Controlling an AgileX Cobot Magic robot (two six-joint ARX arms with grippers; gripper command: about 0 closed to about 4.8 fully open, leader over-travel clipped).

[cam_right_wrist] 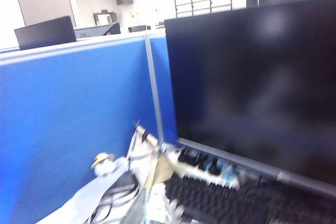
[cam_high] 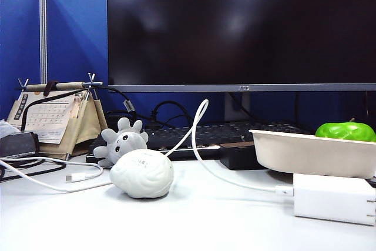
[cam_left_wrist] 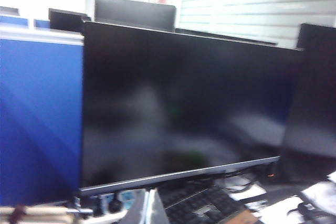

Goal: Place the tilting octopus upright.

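We see a white desk [cam_high: 194, 221] with a large dark monitor [cam_high: 241, 27] filling the back of the exterior view, and we place everything else by that monitor. Below its left corner lies the octopus [cam_high: 121, 143], a small light-gray plush toy, tipped over at a slant with its stubby tentacles pointing up and outward and its dark eyes facing us. Just in front of the octopus and touching it sits a white brain-shaped ball [cam_high: 141, 173]. Behind both, under the monitor, a black keyboard [cam_high: 205, 136] stretches across the desk. A white cable [cam_high: 202, 145] loops from the middle of the monitor's lower edge down to a white charger block [cam_high: 333, 198] below the monitor's right corner. Behind that block rests a cream tray [cam_high: 305, 151] holding a green apple [cam_high: 345, 131]. Left of the monitor stands a desk calendar [cam_high: 56, 119] before a blue partition [cam_high: 70, 33]. The fingertips of the left claw and the right claw show at the bottom edge of their own wrist views; both wrist cameras look at the monitor and partition, blurred. Both claws are drawn together with nothing in them.
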